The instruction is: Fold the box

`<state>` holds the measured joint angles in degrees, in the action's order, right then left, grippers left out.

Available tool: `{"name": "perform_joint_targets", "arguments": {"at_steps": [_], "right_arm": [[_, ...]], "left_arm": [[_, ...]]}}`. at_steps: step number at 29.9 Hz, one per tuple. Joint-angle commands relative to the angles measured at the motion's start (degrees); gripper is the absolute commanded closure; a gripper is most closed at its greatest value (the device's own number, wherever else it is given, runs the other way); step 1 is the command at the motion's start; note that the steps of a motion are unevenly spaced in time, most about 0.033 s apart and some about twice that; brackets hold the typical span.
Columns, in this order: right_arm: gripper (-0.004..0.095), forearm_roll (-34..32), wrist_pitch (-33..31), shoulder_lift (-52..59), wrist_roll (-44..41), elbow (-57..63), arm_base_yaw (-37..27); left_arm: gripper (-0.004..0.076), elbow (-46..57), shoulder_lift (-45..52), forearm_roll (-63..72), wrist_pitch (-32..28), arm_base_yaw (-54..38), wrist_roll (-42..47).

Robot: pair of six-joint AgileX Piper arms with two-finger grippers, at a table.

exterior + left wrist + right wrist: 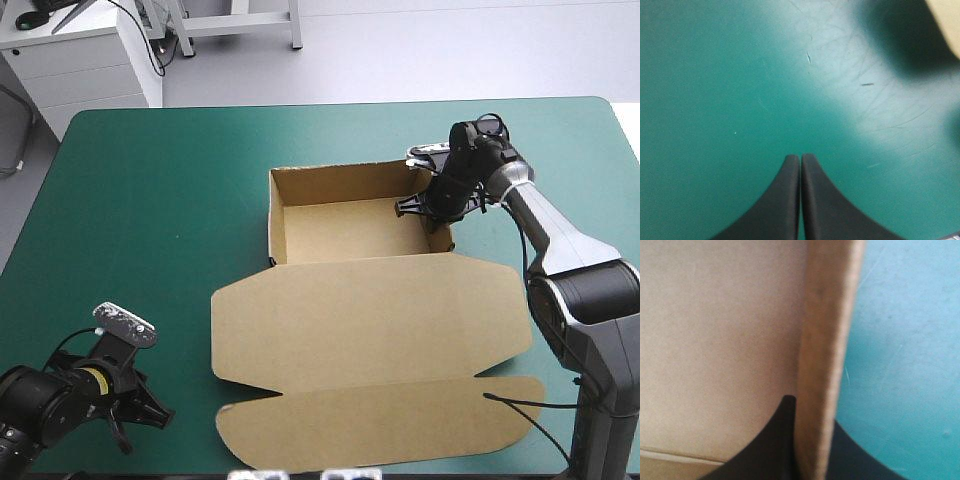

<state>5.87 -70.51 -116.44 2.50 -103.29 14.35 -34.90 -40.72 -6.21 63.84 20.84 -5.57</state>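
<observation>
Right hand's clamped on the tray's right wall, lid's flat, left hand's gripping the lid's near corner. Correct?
Not quite: the left hand holds nothing. The left wrist view shows it shut over bare teal-green cover, clear of the box. The right hand is clamped on the tray's right wall and the lid lies flat.

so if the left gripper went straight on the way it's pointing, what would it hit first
Most likely the bare teal-green cover: the shut left gripper aims down at it, nothing between. The box edge lies off to one side of that line, though depth is hard to judge.
</observation>
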Motion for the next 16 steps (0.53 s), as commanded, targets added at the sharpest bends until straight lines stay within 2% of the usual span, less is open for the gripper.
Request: {"name": "perform_joint_targets", "arguments": {"at_steps": [1,4,6,11,16], "right_arm": [[0.0927,-5.1,-0.3,3.5,0.8,-1.5,-0.2],[0.0927,-12.5,-0.1,4.5,0.8,-1.6,-0.4],[0.0927,-14.7,0.6,5.5,0.5,-1.6,-1.5],[0.0927,-14.9,4.0,8.5,0.6,-1.7,-7.7],[0.0927,-14.8,4.8,10.2,1.7,-1.7,-18.1]], "left_arm": [[0.0731,-0.7,0.1,0.0,-2.3,0.2,0.6],[0.0731,-0.7,0.1,0.0,-2.4,0.2,0.6],[0.0731,-0.7,0.1,0.0,-2.4,0.2,0.6],[0.0731,-0.7,0.1,0.0,-2.7,0.2,0.6],[0.0731,-0.7,0.1,0.0,-2.7,0.2,0.6]]}}
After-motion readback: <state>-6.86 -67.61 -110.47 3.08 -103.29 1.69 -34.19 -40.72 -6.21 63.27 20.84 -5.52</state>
